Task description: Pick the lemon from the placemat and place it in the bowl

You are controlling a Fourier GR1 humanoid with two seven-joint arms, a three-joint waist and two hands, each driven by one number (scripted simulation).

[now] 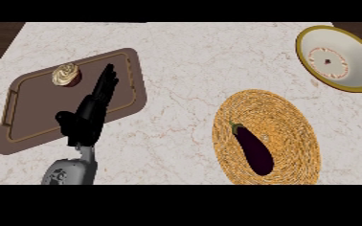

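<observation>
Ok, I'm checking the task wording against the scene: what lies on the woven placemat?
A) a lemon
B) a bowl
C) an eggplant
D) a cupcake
C: a dark purple eggplant lies on the round woven placemat; the cupcake sits on the brown tray, and no lemon shows.

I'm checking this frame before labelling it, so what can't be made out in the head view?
Right hand: not in the head view.
Bowl: right side cut off by the view's right edge.
Woven placemat: lower rim cut off by the lower edge; only an eggplant lies on it, no lemon shows.
Tray: a strip hidden under the open left hand; left end cut by the left edge.
</observation>
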